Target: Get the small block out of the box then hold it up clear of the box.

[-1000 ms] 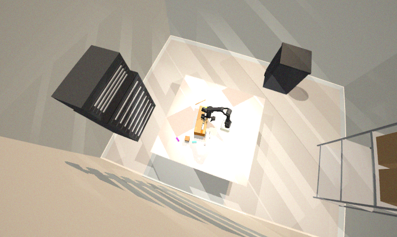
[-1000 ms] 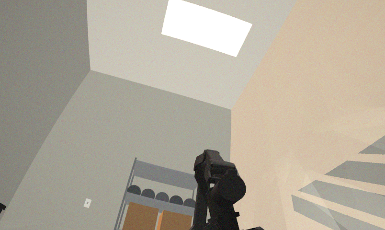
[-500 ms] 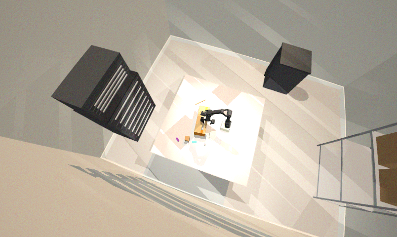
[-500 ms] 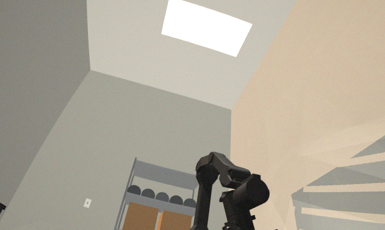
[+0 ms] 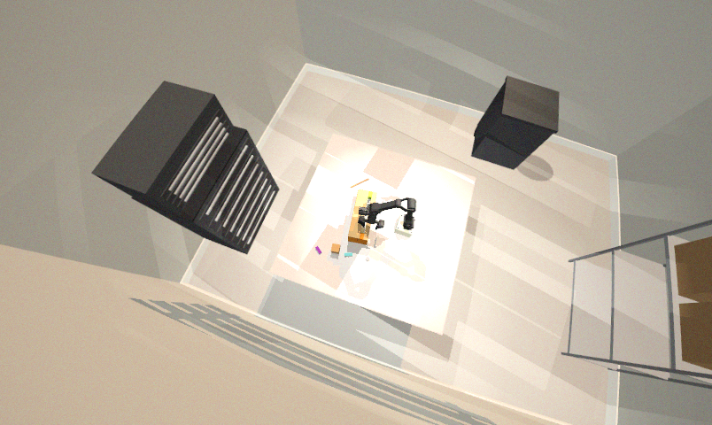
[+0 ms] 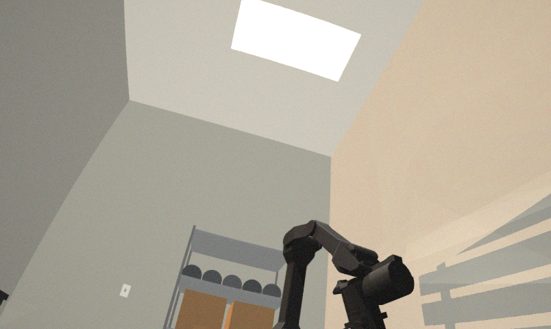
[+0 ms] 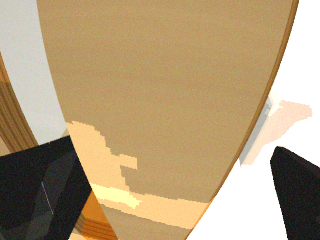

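Above the desk, the gripper, its fingers apart and holding nothing, hovers over the wooden box; the small block's whereabouts cannot be told.

Beige and grey walls around us, bright ceiling panel overhead, dark slatted cabinet beyond the gripper, pale floor below
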`<state>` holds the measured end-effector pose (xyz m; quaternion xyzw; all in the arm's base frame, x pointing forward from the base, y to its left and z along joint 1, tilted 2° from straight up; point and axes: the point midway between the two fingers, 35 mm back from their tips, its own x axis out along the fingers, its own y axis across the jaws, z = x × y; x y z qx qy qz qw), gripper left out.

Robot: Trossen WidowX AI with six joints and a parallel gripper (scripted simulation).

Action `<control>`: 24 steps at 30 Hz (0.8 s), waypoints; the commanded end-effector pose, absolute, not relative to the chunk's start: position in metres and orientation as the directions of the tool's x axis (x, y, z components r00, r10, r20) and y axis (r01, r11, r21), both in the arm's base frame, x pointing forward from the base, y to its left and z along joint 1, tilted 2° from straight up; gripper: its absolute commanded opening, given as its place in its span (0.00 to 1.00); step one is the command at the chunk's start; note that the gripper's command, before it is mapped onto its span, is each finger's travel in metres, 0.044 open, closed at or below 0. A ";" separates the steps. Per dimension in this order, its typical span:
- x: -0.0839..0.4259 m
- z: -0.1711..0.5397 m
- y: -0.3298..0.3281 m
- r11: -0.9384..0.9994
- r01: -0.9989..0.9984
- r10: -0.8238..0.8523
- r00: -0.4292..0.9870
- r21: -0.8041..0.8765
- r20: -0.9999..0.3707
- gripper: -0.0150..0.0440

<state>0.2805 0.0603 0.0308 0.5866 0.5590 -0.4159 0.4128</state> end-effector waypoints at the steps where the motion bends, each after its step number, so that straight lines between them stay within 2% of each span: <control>1: 0.280 0.030 0.072 -0.038 0.999 0.317 0.027 0.016 -0.948 0.93; 13: 0.281 0.032 0.098 -0.038 0.999 0.320 0.027 0.016 -0.947 0.93; 19: 0.280 0.088 0.097 -0.030 0.999 0.320 0.027 0.019 -0.947 0.93; 24: 0.283 0.088 0.098 -0.031 0.999 0.323 0.042 0.034 -0.946 0.93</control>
